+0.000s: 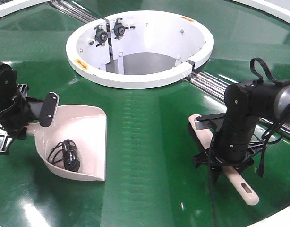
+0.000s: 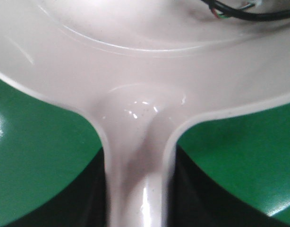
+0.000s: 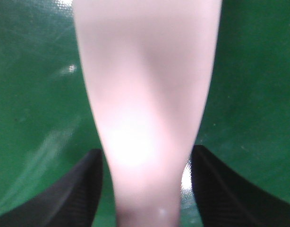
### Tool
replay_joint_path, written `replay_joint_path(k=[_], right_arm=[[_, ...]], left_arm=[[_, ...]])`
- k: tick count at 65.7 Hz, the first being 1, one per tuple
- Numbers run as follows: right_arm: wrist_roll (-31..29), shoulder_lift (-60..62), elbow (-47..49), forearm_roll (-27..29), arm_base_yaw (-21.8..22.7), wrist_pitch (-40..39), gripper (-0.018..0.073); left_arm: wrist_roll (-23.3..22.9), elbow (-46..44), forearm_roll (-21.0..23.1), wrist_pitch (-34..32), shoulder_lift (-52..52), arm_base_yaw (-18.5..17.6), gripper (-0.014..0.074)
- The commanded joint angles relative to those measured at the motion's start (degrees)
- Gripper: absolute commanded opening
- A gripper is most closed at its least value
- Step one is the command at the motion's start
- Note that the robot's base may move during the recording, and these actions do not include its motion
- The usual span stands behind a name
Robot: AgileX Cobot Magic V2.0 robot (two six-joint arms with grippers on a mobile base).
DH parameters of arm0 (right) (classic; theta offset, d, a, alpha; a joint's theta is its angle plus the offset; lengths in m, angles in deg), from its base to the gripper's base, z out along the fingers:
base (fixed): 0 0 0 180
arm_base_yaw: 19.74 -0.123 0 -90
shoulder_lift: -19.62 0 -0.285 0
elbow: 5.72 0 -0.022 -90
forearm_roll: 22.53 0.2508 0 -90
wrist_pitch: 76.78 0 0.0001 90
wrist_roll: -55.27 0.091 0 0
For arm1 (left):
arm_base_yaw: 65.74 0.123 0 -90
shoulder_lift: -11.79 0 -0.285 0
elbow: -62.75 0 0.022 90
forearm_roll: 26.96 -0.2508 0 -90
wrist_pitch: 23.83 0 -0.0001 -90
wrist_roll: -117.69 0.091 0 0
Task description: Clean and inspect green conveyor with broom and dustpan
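Glossy dark green ring-shaped conveyor belt (image 1: 145,156) fills the ground, streaked with ceiling glare.

Left arm sits low at the near left, wrist angled mostly down. The left gripper (image 2: 135,205) is pinched on the thin handle of the pale pink-beige plastic scoop dustpan (image 1: 86,135), which rests on the belt with its wide mouth facing right.

Right arm is elbowed over and points straight down. The right gripper (image 3: 147,189) is open astride the tapered handle of the flat pale pink-beige plastic hand broom (image 1: 242,187), which lies on the belt at the right, slotted end nearest.

Front view alone shows a black corded gadget (image 1: 69,153) lying in the pan; the left wrist view catches only its cable (image 2: 249,13). Right wrist view, blurred, has the dark fingers (image 3: 79,194) apart on both sides of the handle.

Farther back — white circular hub wall (image 1: 135,75), silver metal rollers (image 1: 208,85) running out from it, and a white outer rim (image 1: 12,7) at the far edge.
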State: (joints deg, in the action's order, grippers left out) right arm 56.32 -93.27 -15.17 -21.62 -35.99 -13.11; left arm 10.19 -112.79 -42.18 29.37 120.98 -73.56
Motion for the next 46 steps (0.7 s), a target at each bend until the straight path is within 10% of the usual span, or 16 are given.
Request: replay_joint_path(k=[1,46], right_arm=[[-0.7,2.4,1.3,0.0,0.2,-0.2,0.0457],[-0.7,7.4,1.4,-0.2,0.2,-1.9,0.0461]], left_arm=[[1.2,-1.2,0.4,2.2,-2.6,-0.5,0.0233],[1.2,-1.2,9.6,3.6,-9.3,-0.5,0.0489]])
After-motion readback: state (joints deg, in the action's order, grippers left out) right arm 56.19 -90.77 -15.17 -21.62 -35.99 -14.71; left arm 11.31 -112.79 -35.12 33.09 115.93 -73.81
